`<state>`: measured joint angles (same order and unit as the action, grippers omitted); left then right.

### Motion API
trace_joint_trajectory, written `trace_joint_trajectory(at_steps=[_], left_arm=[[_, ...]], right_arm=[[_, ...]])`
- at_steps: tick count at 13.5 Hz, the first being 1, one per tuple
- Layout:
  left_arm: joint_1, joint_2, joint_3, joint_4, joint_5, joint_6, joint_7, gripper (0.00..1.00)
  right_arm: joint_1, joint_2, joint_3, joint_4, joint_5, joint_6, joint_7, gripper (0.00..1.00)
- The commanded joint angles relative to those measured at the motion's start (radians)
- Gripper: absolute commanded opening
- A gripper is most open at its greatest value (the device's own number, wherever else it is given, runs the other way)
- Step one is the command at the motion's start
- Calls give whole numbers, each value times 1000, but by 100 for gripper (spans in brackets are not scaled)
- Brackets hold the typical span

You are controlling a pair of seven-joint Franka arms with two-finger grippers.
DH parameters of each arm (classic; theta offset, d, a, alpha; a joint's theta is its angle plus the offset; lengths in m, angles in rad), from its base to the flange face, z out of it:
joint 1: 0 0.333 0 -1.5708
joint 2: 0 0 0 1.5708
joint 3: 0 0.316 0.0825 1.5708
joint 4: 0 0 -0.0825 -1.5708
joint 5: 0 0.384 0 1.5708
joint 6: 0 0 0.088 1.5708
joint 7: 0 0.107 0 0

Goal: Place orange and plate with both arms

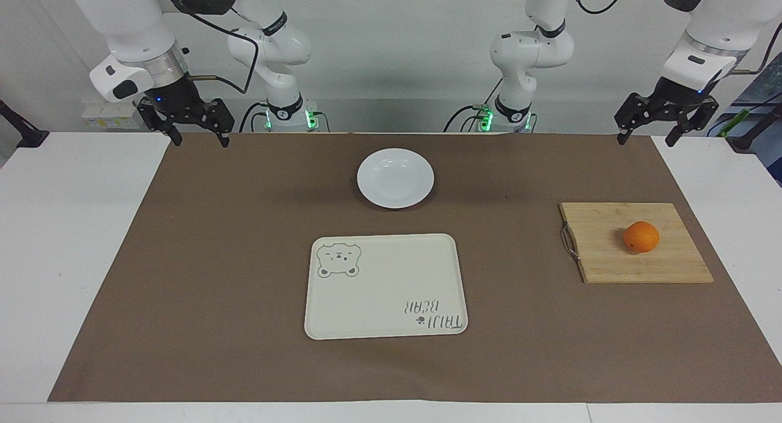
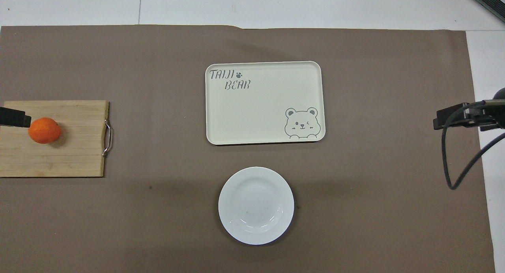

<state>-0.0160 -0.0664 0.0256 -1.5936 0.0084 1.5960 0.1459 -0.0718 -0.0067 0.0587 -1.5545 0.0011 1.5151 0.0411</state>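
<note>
Two glossy white jointed arms, black cables looping off them, each ending in a black gripper: left gripper (image 1: 666,125), right gripper (image 1: 194,129) (green lights glow at both bases).

Bear tray (image 1: 386,286), cutting board (image 1: 635,243), brown mat (image 1: 183,258)

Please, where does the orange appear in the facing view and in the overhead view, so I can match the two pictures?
Facing view: the orange sits at the picture's right, on the wooden cutting board.
Overhead view: the orange sits at the picture's left edge, on the same board.
Shared landmark: the board's metal handle, on the board's edge that faces the cream bear tray.
</note>
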Motion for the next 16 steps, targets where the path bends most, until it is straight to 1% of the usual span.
trace_joint_trajectory(at_steps=[1,16], left_arm=[[13,-3,-6,11,5,-14,18,100],[25,-3,-7,12,7,-15,17,100]], right_arm=[[-6,-18,1,-19,2,-3,-20,100],[-6,-19,1,-19,2,-3,-20,100]])
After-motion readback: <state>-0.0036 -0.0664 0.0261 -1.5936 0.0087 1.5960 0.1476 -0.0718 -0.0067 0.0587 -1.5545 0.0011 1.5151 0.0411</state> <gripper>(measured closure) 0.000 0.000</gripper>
